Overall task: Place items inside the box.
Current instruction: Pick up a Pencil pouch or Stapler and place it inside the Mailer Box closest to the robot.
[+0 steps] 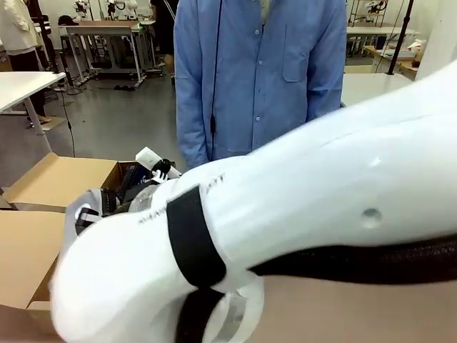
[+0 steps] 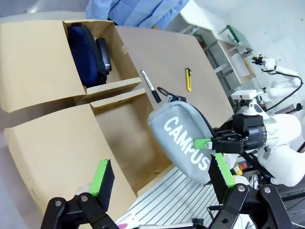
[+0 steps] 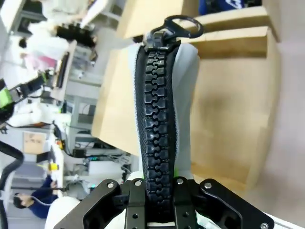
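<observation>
The right pincer (image 3: 159, 193) is clenched on the grey pencil case (image 2: 183, 143), the one that says CAMPUS. It pinches the case at one end, right on the thick black zip (image 3: 155, 124). The case is up in the air, just beside the open box (image 2: 109, 88) and over its brown flaps. The left pincer (image 2: 162, 172) is spread wide and has nothing in it. A navy pencil case (image 2: 83, 52) and a black stapler (image 2: 104, 53) lie inside the box. A marker pen (image 2: 150, 86) and a yellow knife (image 2: 188, 79) lie on the tabletop (image 2: 157, 52), not yet packed. The grey case looks soft and puffy, so it is likely light and will bend and swing when moved. It will not break if it drops a little way. The bumpy zip edge seems a good place to hold, as the smooth cloth sides could slip.
</observation>
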Action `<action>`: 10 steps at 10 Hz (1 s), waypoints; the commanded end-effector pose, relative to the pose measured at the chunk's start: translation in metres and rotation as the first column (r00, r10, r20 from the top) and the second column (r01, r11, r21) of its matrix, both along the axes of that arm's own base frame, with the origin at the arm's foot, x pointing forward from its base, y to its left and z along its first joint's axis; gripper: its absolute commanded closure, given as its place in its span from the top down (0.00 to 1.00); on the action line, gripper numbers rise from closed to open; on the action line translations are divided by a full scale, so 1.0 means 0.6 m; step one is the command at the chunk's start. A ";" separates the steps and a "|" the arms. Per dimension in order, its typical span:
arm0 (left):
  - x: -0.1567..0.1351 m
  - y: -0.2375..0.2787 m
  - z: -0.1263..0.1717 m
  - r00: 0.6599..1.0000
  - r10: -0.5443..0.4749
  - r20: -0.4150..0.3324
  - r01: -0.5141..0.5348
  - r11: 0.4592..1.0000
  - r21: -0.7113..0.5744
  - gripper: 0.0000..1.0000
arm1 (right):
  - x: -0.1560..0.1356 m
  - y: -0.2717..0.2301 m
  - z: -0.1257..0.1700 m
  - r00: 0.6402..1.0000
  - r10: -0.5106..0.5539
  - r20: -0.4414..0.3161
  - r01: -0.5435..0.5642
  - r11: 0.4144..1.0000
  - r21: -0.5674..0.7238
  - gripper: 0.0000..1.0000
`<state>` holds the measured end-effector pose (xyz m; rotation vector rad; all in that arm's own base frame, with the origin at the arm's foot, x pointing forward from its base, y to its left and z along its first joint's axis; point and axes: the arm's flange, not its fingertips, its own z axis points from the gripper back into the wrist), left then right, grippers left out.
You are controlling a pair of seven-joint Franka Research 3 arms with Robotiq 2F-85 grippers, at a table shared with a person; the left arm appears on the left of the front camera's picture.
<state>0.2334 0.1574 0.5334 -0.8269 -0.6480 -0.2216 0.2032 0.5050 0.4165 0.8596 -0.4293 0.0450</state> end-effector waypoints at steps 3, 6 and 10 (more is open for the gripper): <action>-0.001 -0.004 0.001 1.000 -0.013 0.023 0.013 1.000 -0.006 1.00 | -0.005 0.007 0.000 0.998 -0.050 0.045 0.049 0.999 0.011 0.08; -0.001 -0.004 0.001 1.000 -0.013 0.023 0.013 1.000 -0.006 1.00 | -0.004 0.074 0.002 0.989 -0.127 0.072 0.126 0.992 0.019 0.08; -0.001 -0.004 0.001 1.000 -0.013 0.023 0.013 1.000 -0.006 1.00 | 0.030 0.125 0.027 0.987 -0.151 0.051 0.154 0.986 -0.060 0.08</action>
